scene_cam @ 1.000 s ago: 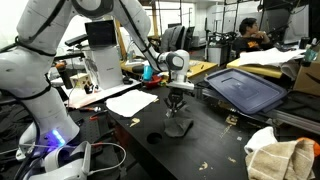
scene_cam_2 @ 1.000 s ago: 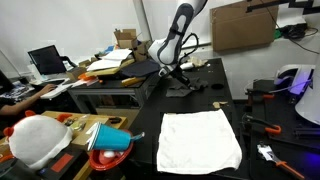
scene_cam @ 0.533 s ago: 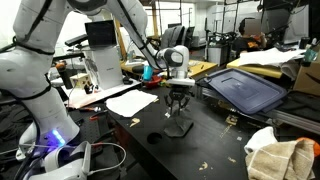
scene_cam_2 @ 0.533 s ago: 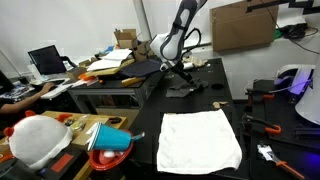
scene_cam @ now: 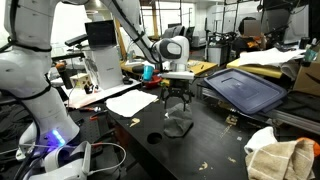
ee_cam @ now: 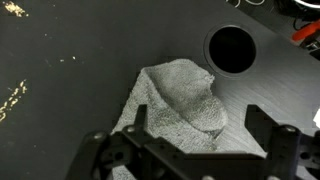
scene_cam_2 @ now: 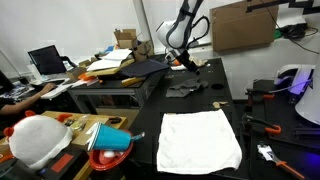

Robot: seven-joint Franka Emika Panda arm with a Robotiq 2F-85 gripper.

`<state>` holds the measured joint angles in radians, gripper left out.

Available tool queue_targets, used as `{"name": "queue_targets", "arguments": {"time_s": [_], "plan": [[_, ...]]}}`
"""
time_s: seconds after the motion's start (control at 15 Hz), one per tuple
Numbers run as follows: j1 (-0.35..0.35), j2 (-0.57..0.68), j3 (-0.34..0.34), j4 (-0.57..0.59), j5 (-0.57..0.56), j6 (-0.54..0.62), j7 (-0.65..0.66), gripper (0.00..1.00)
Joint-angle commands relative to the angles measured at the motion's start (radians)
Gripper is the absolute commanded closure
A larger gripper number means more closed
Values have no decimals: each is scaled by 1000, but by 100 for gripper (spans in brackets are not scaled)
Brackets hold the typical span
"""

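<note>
1. A black table (scene_cam: 205,158) fills the foreground in both exterior views.
2. A small round black hole is cut into the tabletop in the wrist view.
3. A white towel (scene_cam_2: 200,140) lies spread flat near the table's front edge in an exterior view.
4. The same white towel rests at the table's far edge in the other exterior view.
5. A dark blue tray (scene_cam: 245,88) stands tilted on the neighbouring surface.
6. A crumpled beige cloth (scene_cam: 280,155) sits at the lower right corner.
7. A cardboard box (scene_cam_2: 240,25) stands behind the table.
8. A computer monitor (scene_cam_2: 45,60) sits on a side desk.
9. A blue cup (scene_cam_2: 112,140) lies beside a round white object (scene_cam_2: 35,140).
10. A person (scene_cam: 248,32) sits in the background.
</note>
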<state>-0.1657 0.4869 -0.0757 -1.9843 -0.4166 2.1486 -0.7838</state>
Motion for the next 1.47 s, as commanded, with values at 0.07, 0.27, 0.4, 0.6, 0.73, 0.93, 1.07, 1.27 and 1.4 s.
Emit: {"name": "queue_targets", "arguments": {"time_s": [0.07,0.27,0.4,0.6,0.73,0.93,1.07,1.27,1.4], "plan": [[12,-3,3,-32,28,30,116,0],[19,34,12,-22,39,63,205,0],[26,56,13,-22,28,100,260,0],[39,86,11,-22,20,151,335,25],[48,100,6,-21,18,176,371,32],[55,106,2,-18,20,181,407,58],[56,101,1,-16,22,171,418,73],[54,94,1,-8,27,158,426,95],[52,87,0,-5,29,153,422,100]]}}
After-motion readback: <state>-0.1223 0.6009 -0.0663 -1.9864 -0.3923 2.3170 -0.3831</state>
